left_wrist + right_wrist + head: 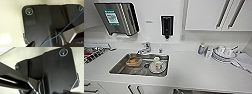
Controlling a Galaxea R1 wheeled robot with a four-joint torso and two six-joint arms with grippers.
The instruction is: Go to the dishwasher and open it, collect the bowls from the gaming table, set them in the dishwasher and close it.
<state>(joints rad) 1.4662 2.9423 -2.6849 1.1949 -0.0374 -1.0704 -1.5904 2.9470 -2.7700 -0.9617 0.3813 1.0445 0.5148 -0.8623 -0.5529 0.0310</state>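
I face a white kitchen counter (pixel 191 67) from above. Under its front edge at the lower right runs a thin grey strip, the top of the dishwasher (pixel 209 91). The gaming table is out of view. A steel sink (pixel 140 65) is set into the counter, holding a shallow bowl (pixel 133 61) with something orange in it and a plate with a white cup (pixel 157 65). Both wrist views look along my own dark plate (pixel 41 23) (pixel 56 72) at a pale floor, and what they show of the grippers is too dark to read.
A tap (pixel 145 48) stands behind the sink. A stack of plates with cups (pixel 223 53) and a small bottle (pixel 201 48) sit at the right. A paper-towel dispenser (pixel 117 18) and a soap dispenser (pixel 166 25) hang on the wall. White cupboards (pixel 216 13) hang at the upper right.
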